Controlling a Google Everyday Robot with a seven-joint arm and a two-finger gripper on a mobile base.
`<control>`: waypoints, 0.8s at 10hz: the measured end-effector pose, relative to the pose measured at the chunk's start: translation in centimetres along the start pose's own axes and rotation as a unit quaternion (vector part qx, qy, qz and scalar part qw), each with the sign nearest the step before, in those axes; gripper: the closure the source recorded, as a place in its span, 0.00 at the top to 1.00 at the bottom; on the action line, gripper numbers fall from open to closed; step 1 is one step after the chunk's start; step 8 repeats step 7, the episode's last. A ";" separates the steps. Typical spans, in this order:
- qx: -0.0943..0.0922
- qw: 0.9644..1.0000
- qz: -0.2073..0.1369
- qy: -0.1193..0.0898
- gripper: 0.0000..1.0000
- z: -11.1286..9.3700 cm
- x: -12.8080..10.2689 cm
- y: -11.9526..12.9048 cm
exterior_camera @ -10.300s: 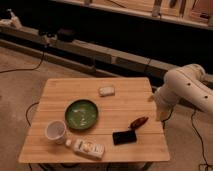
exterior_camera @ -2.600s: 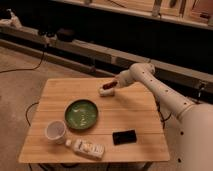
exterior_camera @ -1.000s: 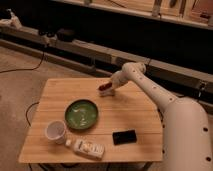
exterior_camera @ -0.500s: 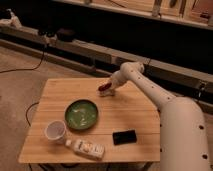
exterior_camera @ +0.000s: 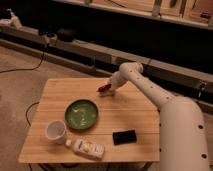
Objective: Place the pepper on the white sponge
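Observation:
The dark red pepper [exterior_camera: 103, 88] lies at the far middle of the wooden table [exterior_camera: 60, 95], over the spot of the white sponge [exterior_camera: 109, 93]. Only a pale sliver of the sponge shows beneath the pepper and the gripper. My gripper [exterior_camera: 110, 86] is low over the table, right at the pepper's right end, at the tip of the white arm [exterior_camera: 150, 92] that reaches in from the right. I cannot tell whether the pepper rests on the sponge or is held just above it.
A green plate [exterior_camera: 82, 114] sits in the table's middle. A white mug [exterior_camera: 55, 131] and a white bottle with an orange label [exterior_camera: 88, 147] are at the front left. A flat black phone-like object [exterior_camera: 124, 136] lies at the front right. Dark shelving runs behind the table.
The pepper, earlier on the table's right side by the black object, is now at the sponge with the gripper. Over the last second the arm has barely moved.

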 end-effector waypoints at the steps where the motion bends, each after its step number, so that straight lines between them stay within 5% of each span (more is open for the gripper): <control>1: 0.001 1.000 0.001 0.000 0.74 -0.2 0.1 0.0; 8: 0.001 1.000 -0.020 0.003 0.74 -2.9 0.5 -0.3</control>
